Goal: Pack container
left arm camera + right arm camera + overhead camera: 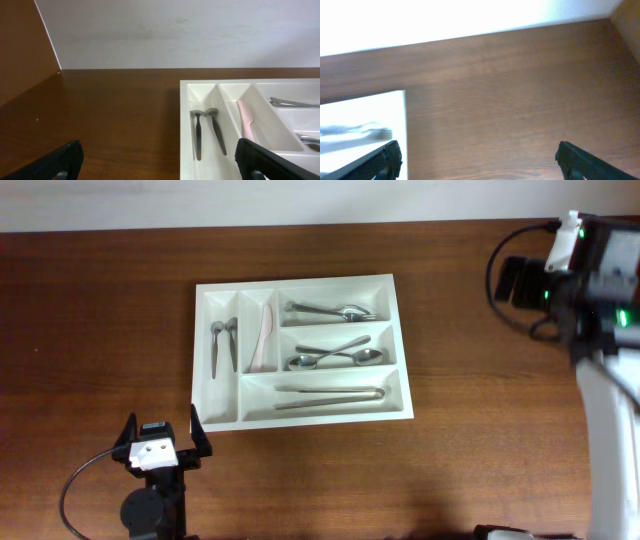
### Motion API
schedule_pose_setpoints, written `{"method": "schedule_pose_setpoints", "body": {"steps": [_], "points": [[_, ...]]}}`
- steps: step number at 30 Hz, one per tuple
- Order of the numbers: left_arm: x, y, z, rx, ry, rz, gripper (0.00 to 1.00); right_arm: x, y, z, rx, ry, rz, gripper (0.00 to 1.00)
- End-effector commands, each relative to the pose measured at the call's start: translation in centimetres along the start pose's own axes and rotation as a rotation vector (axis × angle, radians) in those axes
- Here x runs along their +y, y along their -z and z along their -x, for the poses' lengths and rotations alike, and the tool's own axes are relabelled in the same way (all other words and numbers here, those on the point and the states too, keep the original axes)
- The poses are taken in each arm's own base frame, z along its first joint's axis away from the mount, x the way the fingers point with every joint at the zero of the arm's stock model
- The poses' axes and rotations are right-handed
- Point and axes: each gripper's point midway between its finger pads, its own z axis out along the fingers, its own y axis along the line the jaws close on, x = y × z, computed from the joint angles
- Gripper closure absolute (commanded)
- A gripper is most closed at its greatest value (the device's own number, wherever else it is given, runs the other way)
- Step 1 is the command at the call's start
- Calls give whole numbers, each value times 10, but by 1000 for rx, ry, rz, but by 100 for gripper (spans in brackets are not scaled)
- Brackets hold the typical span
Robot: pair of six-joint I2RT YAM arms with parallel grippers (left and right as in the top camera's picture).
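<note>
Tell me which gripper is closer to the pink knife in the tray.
Left. The left gripper sits just off the tray end holding the pink knife; the right gripper is beyond the opposite end.

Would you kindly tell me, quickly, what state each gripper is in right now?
Left gripper: open, holding nothing.
Right gripper: open, holding nothing.

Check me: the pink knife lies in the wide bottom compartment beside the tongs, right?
No. The overhead view shows the pink knife alone in the second narrow upright compartment of the container. The tongs have the wide bottom compartment to themselves.
</note>
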Motion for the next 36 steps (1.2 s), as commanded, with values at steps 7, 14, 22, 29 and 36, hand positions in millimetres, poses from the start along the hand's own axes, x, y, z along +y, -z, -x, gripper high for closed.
{"method": "schedule_pose_setpoints", "body": {"steps": [7,14,22,29,36], "points": [[-2,0,-1,-3,10,-14,1,36,37,-94,-7,69,111,1],[-2,0,-1,-3,10,-14,1,42,41,-137,-212,68,183,1],[-2,0,-1,-3,10,-14,1,49,34,-190,-332,79,258,1],[-2,0,-1,-3,10,-14,1,47,37,-208,-437,81,262,1],[-2,0,-1,-3,10,-14,1,46,47,-209,-501,84,264,1]]}}
